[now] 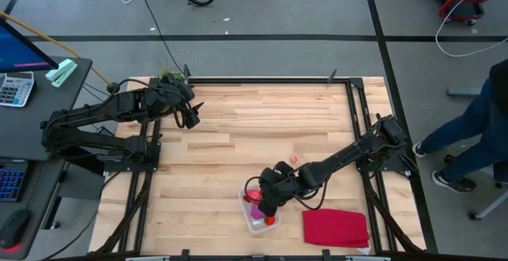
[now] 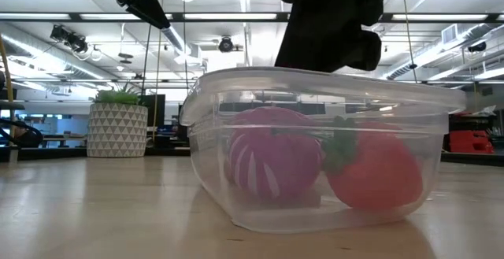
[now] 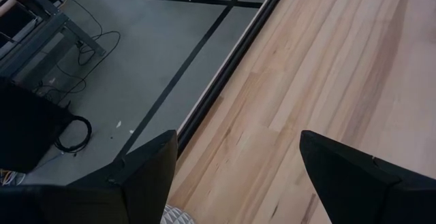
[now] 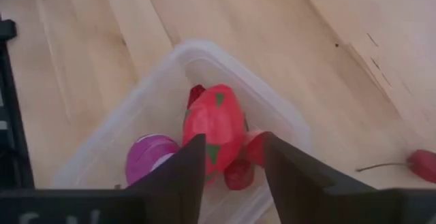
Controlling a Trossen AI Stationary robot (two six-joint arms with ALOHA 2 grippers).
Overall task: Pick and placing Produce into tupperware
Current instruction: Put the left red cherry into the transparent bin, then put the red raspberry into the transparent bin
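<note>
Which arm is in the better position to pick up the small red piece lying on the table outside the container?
Right: its gripper hovers over the tupperware, near the small red piece. The left gripper waits at the far corner.

Both of your arms are black from base to tip, built of chunky jointed segments with dark cabling running along them; the left arm [image 1: 103, 118] and the right arm [image 1: 341, 159] look alike from above. Each ends in a gripper with two flat, matte black fingers, broad where they start and narrowing toward the ends, as your left gripper [image 3: 235, 176] and right gripper [image 4: 233, 173] show. Faint pale lettering marks the right wrist housing.
</note>
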